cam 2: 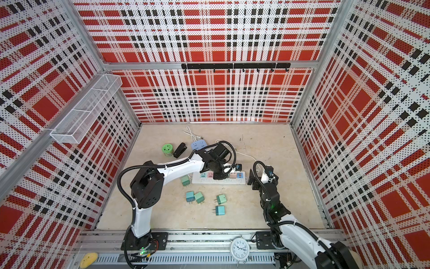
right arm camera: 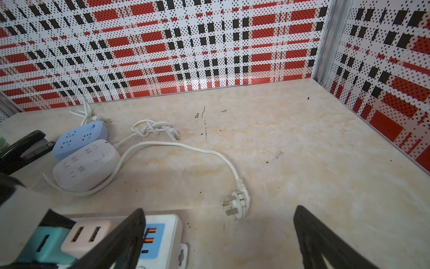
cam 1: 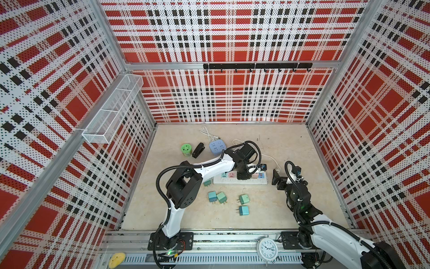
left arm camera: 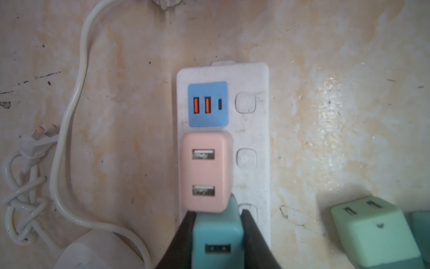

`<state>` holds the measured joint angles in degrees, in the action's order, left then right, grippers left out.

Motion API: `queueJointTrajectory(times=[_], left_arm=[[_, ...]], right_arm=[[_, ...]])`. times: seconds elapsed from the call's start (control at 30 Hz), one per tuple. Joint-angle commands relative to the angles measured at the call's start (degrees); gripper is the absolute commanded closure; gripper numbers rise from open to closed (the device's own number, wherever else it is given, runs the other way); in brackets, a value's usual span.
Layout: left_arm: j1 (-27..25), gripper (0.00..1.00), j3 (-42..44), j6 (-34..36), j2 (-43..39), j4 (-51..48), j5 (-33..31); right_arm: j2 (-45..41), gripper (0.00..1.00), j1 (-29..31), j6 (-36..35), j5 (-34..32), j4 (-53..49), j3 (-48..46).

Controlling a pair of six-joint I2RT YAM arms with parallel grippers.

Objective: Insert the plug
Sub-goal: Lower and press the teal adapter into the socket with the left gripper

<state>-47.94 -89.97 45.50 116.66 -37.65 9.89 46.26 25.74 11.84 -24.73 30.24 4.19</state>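
Red plaid panels wall in a pale marbled surface (cam 1: 267, 209) on which a white power strip (left arm camera: 253, 186) lies. The left end effector (left arm camera: 216, 217) is clamped narrow on a teal plug (left arm camera: 216, 235), held between its fingers over the strip just beside the pink plug (left arm camera: 204, 172) seated in the neighbouring socket; the teal plug's prongs are hidden. The right end effector (right arm camera: 219, 209) stands wide and empty near the strip's end with the blue USB panel (left arm camera: 207, 104).

Robotics lab test cell.
A tabletop (cam 1: 267, 209) is enclosed by plaid-printed perforated panels (cam 1: 228, 97) on aluminium framing (cam 1: 162, 66); a left arm (cam 1: 214, 166) and right arm (cam 1: 325, 223) are bolted to a front rail (cam 1: 232, 237).
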Motion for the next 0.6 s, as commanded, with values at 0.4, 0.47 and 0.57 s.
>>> queueJointTrajectory(times=[0.4, 0.47, 0.57], left_arm=[[1.4, 1.0, -0.2, 1.0, 5.6, -1.9, 1.5], [1.6, 1.0, -0.3, 1.4, 5.9, -2.2, 1.9], [1.7, 1.0, -0.4, 2.1, 6.1, -2.7, 2.2]], right_arm=[[1.2, 0.0, -0.2, 0.7, -0.7, 1.5, 2.5], [1.1, 0.0, -0.2, 1.2, -1.7, 1.5, 2.5], [1.0, 0.0, -0.1, 1.6, -2.6, 1.4, 2.4]])
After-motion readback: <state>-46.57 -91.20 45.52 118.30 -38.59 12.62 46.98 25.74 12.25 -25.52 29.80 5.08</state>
